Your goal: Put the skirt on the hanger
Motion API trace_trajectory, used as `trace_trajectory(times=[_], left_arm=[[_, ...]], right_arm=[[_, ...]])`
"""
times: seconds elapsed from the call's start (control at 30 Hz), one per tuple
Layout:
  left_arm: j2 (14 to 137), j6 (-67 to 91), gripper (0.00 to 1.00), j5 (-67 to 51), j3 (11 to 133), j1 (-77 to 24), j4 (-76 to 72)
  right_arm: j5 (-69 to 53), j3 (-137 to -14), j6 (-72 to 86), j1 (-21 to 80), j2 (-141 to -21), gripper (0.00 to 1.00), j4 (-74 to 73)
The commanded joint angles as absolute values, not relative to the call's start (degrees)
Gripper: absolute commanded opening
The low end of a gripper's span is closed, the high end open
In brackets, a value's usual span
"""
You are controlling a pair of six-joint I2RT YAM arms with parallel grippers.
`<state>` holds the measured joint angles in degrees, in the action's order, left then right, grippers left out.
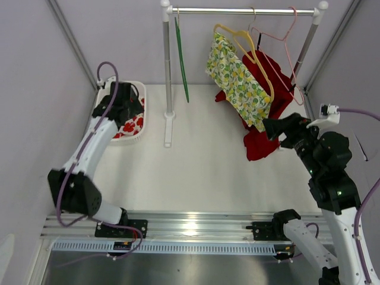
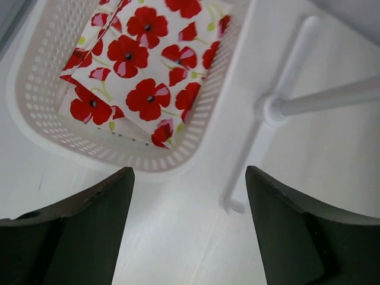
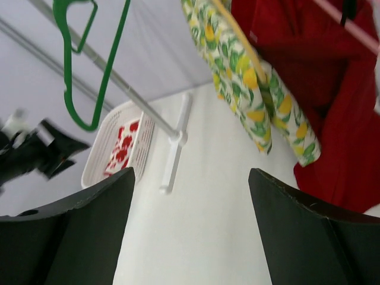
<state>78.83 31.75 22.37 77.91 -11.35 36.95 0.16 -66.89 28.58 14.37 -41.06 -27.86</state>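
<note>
The skirt (image 1: 132, 126), white with red poppies, lies folded in a white perforated basket (image 1: 141, 113) at the far left. In the left wrist view the skirt (image 2: 136, 77) fills the basket (image 2: 178, 163). My left gripper (image 1: 129, 108) hovers over the basket's near edge, open and empty (image 2: 190, 178). An empty green hanger (image 1: 181, 59) hangs on the rail (image 1: 243, 10) and also shows in the right wrist view (image 3: 95, 77). My right gripper (image 1: 270, 127) is open and empty (image 3: 191, 178), beside the hanging clothes at the right.
A yellow hanger (image 1: 249, 44) carries a lemon-print garment (image 1: 237, 83). A pink hanger (image 1: 285, 38) carries a red garment (image 1: 264, 136) reaching the table. The rack's left post (image 1: 167, 65) and foot (image 1: 168, 127) stand right of the basket.
</note>
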Motion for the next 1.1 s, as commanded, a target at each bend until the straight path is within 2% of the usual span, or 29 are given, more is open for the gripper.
trace_trajectory(times=[0.0,0.27,0.57,0.67,0.77,0.8,0.87,0.9,0.93,0.97,1.07], left_arm=[[89.27,29.09,0.82,19.51,83.82,-7.74,34.36],[113.79,27.78,0.82,19.95,95.62,-0.62,36.57],[126.38,25.05,0.81,19.07,106.24,3.60,39.90],[128.49,24.70,0.76,18.81,107.05,3.78,39.82],[129.90,24.26,0.58,18.37,107.58,3.78,39.64],[130.16,24.17,0.42,18.20,107.40,3.78,39.64],[130.60,24.00,0.30,18.11,107.23,3.78,39.64],[130.52,23.73,0.19,18.19,106.97,3.78,39.64],[130.43,23.56,0.15,18.28,106.61,3.78,39.55],[130.17,23.47,0.06,18.46,106.44,3.87,39.46],[129.47,23.03,0.00,18.20,106.43,3.87,39.29]], right_arm=[[-7.20,-64.51,30.50,14.41,-37.19,0.84,-32.86],[-9.31,-65.66,25.58,14.41,-32.35,0.84,-41.83],[-10.11,-61.70,24.17,14.41,-31.29,0.84,-41.93],[-10.55,-60.47,24.17,14.50,-31.99,0.84,-40.78],[-10.99,-59.33,24.08,14.41,-32.43,0.84,-39.64],[-11.07,-59.15,24.08,14.50,-32.43,0.84,-39.38],[-11.34,-58.54,24.34,14.41,-32.43,0.84,-38.76],[-11.60,-58.36,24.43,14.41,-32.43,0.84,-38.59],[-11.78,-58.19,24.52,14.41,-32.43,0.84,-38.41],[-11.86,-58.01,24.52,14.41,-32.43,0.84,-38.32],[-12.04,-57.75,24.61,14.41,-32.26,0.84,-38.14]])
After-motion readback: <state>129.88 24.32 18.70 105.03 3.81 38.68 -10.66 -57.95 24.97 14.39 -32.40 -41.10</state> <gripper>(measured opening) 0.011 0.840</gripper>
